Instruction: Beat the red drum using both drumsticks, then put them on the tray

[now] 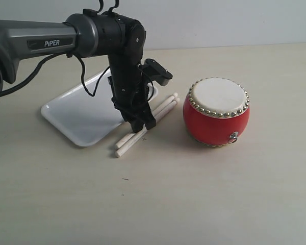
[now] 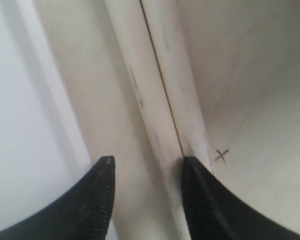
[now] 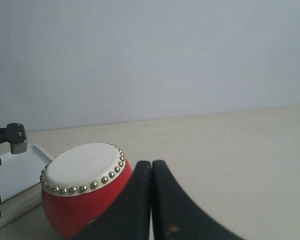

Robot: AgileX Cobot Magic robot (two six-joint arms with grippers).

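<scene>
The two drumsticks (image 1: 160, 108) lie side by side on the table between the tray (image 1: 81, 115) and the red drum (image 1: 217, 112). My left gripper (image 1: 143, 124) is down on them and open. In the left wrist view its fingers (image 2: 104, 172) straddle one drumstick (image 2: 140, 80). The other finger rests at the seam with the second drumstick (image 2: 175, 75), and the left gripper (image 2: 147, 161) grips nothing. The tray's rim (image 2: 50, 90) runs beside the sticks. My right gripper (image 3: 151, 163) is shut and empty, raised well above the table. It does not show in the exterior view.
A small pen cross (image 2: 221, 155) marks the table beside the sticks. The left arm (image 1: 51, 41) stretches over the tray from the left. The tray's corner (image 3: 20, 172) and part of the left arm (image 3: 12, 137) show behind the drum. A pale wall backs the table.
</scene>
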